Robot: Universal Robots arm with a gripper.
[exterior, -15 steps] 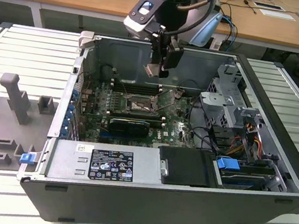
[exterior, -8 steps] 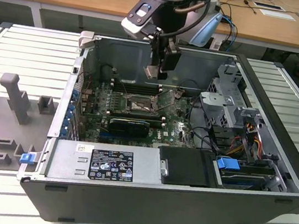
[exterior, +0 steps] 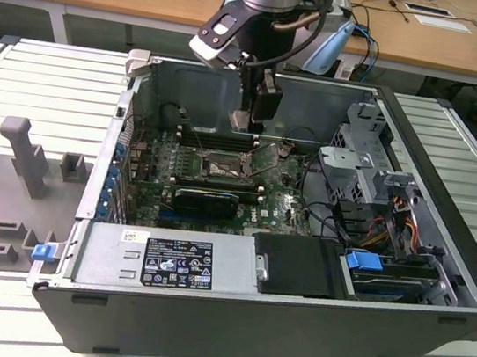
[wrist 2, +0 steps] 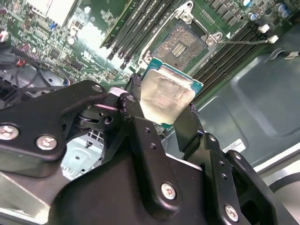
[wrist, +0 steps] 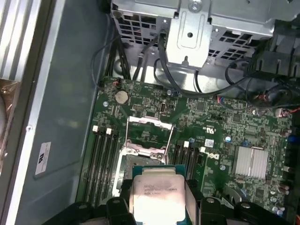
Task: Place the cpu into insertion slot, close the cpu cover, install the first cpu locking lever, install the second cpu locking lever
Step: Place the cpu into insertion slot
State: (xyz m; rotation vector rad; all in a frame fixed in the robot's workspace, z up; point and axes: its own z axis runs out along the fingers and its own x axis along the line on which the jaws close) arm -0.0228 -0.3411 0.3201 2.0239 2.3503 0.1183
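Black gripper [wrist 2: 164, 101] fingers [wrist 2: 138, 117] clamp the cpu [wrist 2: 166, 96] by two opposite edges, holding it in the air above and apart from the insertion slot [exterior: 226, 170] near the middle of the exterior view, whose cpu cover [wrist: 149, 136] looks swung open. Should the chip come down skewed or off-centre, it would likely catch the frame or crush the contacts, and so thin an edge grip might let it slip.

The gripper [exterior: 251, 125] hangs over the insertion slot [exterior: 227, 168] — the cpu [exterior: 243, 121] pinched between its fingers.
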